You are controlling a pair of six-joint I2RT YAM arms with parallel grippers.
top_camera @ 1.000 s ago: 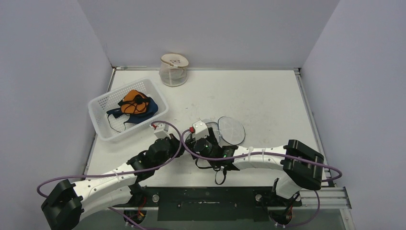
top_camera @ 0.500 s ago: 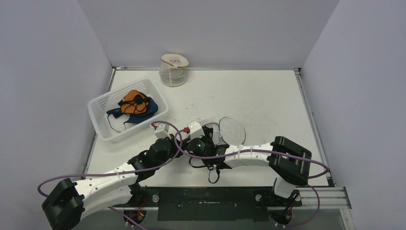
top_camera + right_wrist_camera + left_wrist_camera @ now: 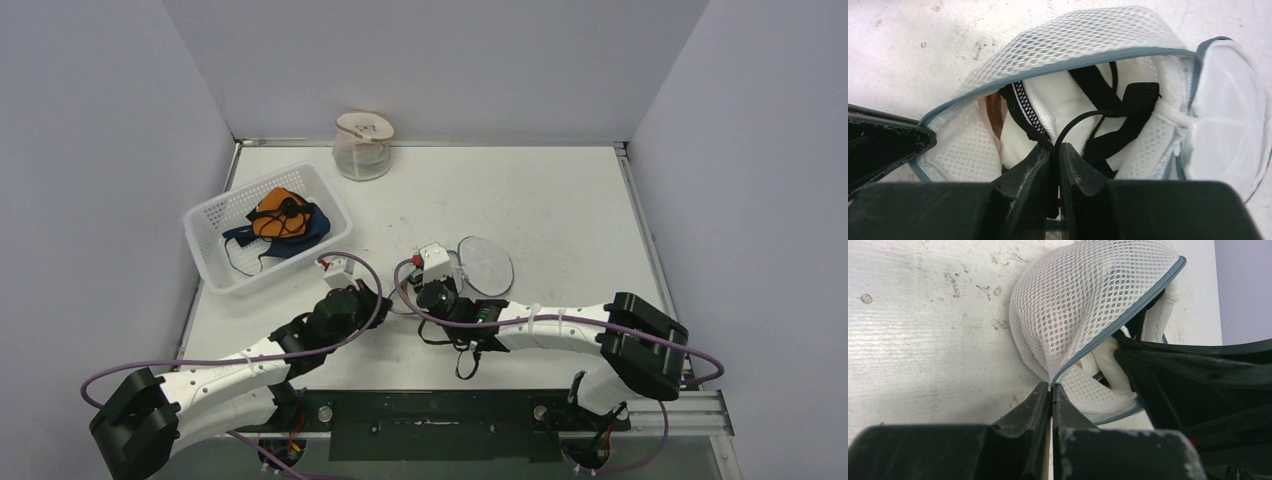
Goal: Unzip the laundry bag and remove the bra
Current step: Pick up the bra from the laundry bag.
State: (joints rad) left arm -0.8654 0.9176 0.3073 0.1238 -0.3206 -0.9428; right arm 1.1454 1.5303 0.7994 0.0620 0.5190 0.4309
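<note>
My left pincer [image 3: 1051, 387] is closed, nipping the grey-trimmed edge of the laundry bag [image 3: 1073, 295]. My right pincer [image 3: 1054, 148] reaches into the unzipped mouth and is clamped on a black strap of the bra [image 3: 1138, 95] (the rest is tucked inside the mesh). The bag lies near the middle of the table [image 3: 560, 190], between my wrists. Farther left sits a basket [image 3: 215, 275], and at the far edge another mesh bag.
</note>
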